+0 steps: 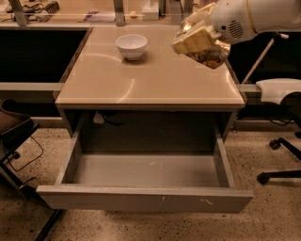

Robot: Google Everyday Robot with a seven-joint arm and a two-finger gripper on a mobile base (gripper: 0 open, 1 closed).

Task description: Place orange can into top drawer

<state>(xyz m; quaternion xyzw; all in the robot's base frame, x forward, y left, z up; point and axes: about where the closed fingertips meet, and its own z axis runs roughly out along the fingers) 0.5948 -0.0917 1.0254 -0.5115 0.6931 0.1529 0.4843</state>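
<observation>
My gripper (pixel 200 44) is above the table's right rear part, shut on the orange can (pixel 211 54). The can is shiny gold-orange and wrinkled, held tilted in the air well above the tabletop; the pale fingers (pixel 193 40) cover its upper left side. The top drawer (pixel 146 200) is pulled wide open below the table's front edge. It is grey, shallow and holds nothing, and its front panel carries small white scuffs.
A white bowl (pixel 131 45) stands on the beige table (pixel 141 84) at the back, left of the gripper. Office chairs stand at the left (pixel 14 136) and right (pixel 280 89). Clutter lies on the far counter (pixel 37 8).
</observation>
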